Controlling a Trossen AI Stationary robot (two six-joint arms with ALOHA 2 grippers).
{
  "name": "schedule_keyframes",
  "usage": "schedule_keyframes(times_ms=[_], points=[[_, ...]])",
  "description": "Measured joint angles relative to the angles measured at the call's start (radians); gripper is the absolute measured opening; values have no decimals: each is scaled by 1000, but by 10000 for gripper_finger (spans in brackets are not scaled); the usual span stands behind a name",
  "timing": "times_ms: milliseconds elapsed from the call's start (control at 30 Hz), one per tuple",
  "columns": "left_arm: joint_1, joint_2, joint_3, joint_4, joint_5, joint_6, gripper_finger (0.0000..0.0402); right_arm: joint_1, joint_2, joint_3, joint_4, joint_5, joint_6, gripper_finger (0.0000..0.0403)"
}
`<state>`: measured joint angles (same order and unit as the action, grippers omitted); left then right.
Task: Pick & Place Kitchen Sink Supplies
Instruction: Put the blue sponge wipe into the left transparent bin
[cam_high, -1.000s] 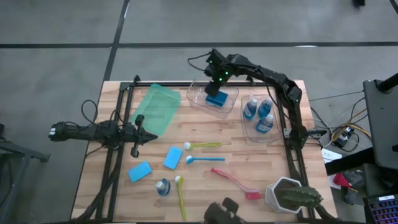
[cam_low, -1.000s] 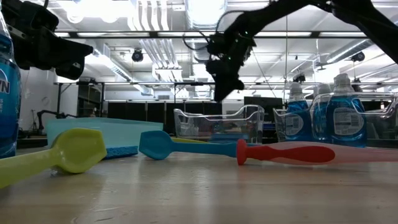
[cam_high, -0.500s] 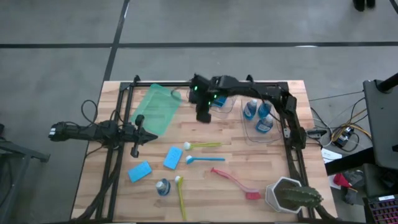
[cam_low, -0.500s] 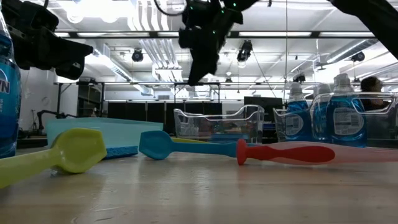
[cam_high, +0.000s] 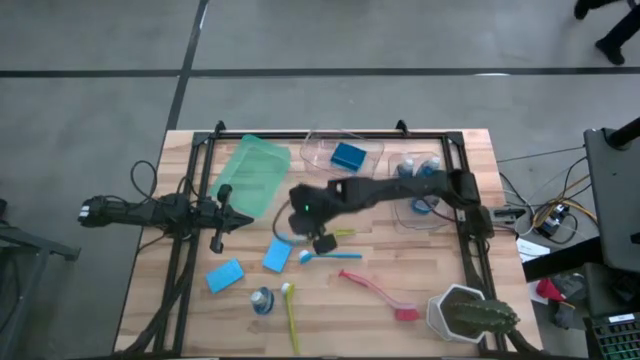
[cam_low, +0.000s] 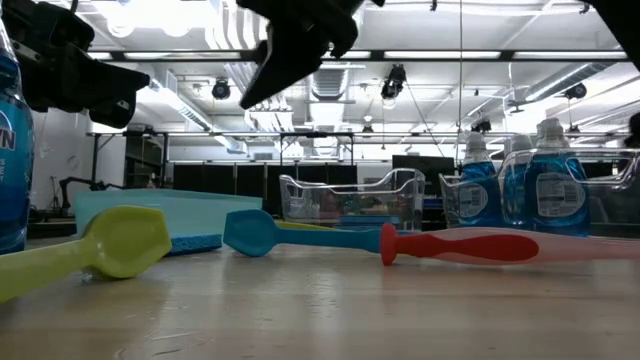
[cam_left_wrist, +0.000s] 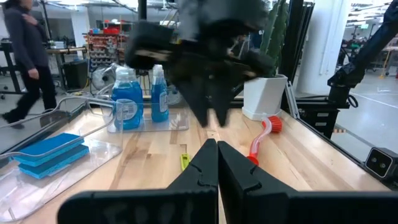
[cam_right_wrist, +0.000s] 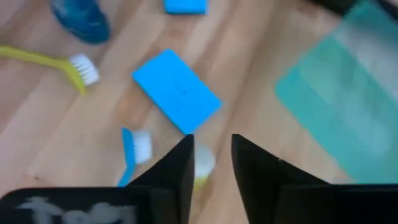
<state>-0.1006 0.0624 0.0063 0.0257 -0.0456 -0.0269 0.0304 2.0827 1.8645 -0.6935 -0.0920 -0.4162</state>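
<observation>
now the right claw (cam_high: 322, 243) hangs well above the middle of the tabletop (cam_high: 440, 270), fingers parted with nothing between them, right above the crowded spot where the light-blue sponge (cam_right_wrist: 176, 91) lies just beside the bristle heads of the yellow-green brush (cam_high: 327, 234) and the blue brush (cam_high: 330, 256). so the risk, i'd say, is a sloppy descent: one finger could land on a brush head and flick it away, or the claw could pinch sponge and bristles together. meanwhile the left claw (cam_left_wrist: 217, 151) waits pressed shut at the left edge, well clear.
</observation>
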Motion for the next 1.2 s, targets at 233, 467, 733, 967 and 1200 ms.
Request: schedule_keyframes(times_ms=[233, 467, 733, 967, 1200], points=[[0, 0, 0, 0, 0, 0, 0, 107, 0, -93, 244, 246, -89, 187], [0, 0, 0, 0, 0, 0, 0, 118, 0, -161, 293, 250, -96, 203], [0, 0, 0, 0, 0, 0, 0, 121, 53, -204, 410, 248, -190, 203], [0, 0, 0, 0, 0, 0, 0, 121, 142, -171, 420, 248, -200, 203], [0, 0, 0, 0, 0, 0, 0, 125, 224, -107, 405, 243, -216, 203]])
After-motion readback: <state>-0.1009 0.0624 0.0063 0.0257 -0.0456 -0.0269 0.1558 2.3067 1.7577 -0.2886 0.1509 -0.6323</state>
